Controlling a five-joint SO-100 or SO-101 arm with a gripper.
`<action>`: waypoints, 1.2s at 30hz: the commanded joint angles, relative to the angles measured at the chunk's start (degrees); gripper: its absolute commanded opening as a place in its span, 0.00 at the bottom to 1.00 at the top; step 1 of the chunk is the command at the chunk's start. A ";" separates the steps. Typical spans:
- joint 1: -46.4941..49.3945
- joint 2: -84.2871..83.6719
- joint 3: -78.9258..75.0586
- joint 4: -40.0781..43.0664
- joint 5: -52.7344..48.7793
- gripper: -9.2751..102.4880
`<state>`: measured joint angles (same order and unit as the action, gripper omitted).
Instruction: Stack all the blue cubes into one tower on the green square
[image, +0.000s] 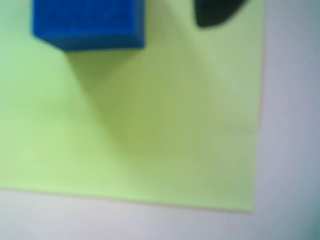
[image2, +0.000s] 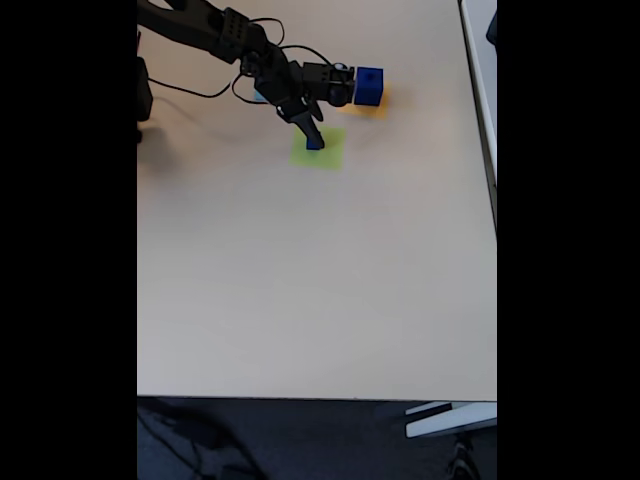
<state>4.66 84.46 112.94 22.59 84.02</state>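
In the wrist view a blue cube (image: 87, 22) sits at the top left on the green square (image: 165, 140), which covers most of the picture. One dark fingertip (image: 215, 14) shows at the top right, clear of the cube's side with green paper between them. In the fixed view my gripper (image2: 313, 137) points down over the green square (image2: 328, 155), with that small blue cube (image2: 316, 144) at its tip. A larger blue cube (image2: 369, 86) stands to the right on an orange-yellow square (image2: 372, 106).
A flat light-blue square (image2: 259, 96) peeks out behind the arm. The arm and its cables reach in from the top left. The table (image2: 320, 280) is bare below, with its edge to the right and near side.
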 joint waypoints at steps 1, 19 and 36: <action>0.62 1.76 -0.26 -1.32 -0.53 0.32; 0.79 -2.37 0.18 -1.41 -2.37 0.30; 0.26 -2.81 0.18 -1.32 -1.93 0.15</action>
<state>5.19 81.04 113.47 22.24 81.91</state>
